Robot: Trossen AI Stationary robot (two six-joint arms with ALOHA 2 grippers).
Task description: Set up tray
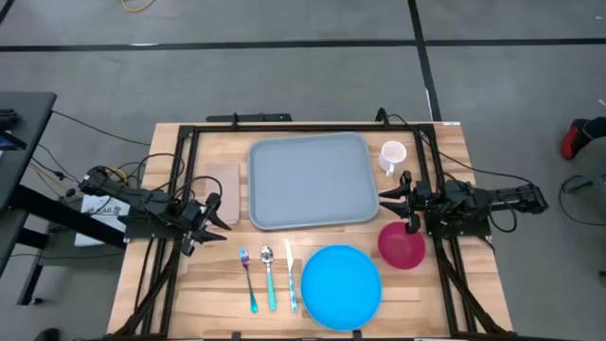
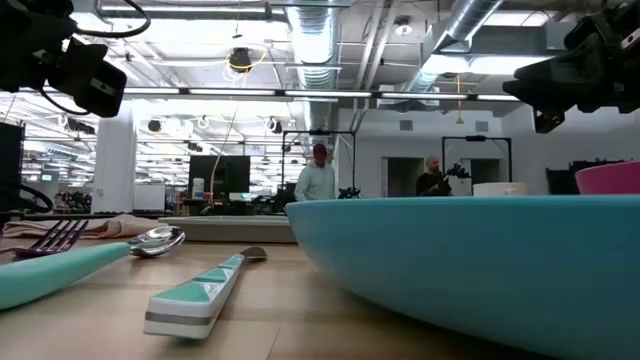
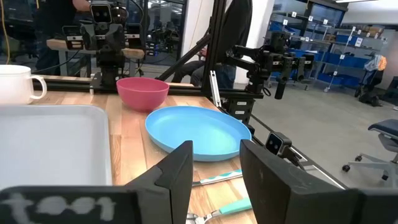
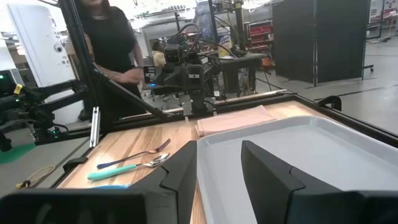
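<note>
So, from overhead the whole layout is plain: the tray [image 1: 311,182], a flat grey-blue plastic rectangle with rounded corners and a raised rim, lies bare at the far middle of the pale wooden table [image 1: 436,303], with a tan napkin [image 1: 223,192] just beside its left edge and a white mug [image 1: 392,156] just off its right side. Nearer, a round bright-blue plate [image 1: 341,286] sits beside a pink bowl [image 1: 401,244], and a fork [image 1: 247,274], spoon [image 1: 269,275] and knife [image 1: 291,273] with teal handles lie in a row left of the plate. The left gripper [image 1: 210,214] hovers by the napkin with its fingers spread apart and nothing between them; the right gripper [image 1: 400,201] hangs off the tray's right edge above the bowl, likewise parted and empty. The table-level camera gives what the overhead cannot: the plate's [image 2: 470,255] curved smooth wall filling the near right, the knife's [image 2: 205,290] patterned handle, the spoon's [image 2: 156,239] shiny metal bowl, and two people standing far back in the room. The left wrist camera looks past its open dark fingers [image 3: 174,177] across the tray's [image 3: 50,149] smooth surface to the bowl [image 3: 142,92] and mug [image 3: 18,84]; a dark strip at its bottom carries writing too blurred to read. The right wrist camera shows the tray's [image 4: 311,155] glossy rim, the napkin [image 4: 236,119] beyond, and a person in black behind the table.
</note>
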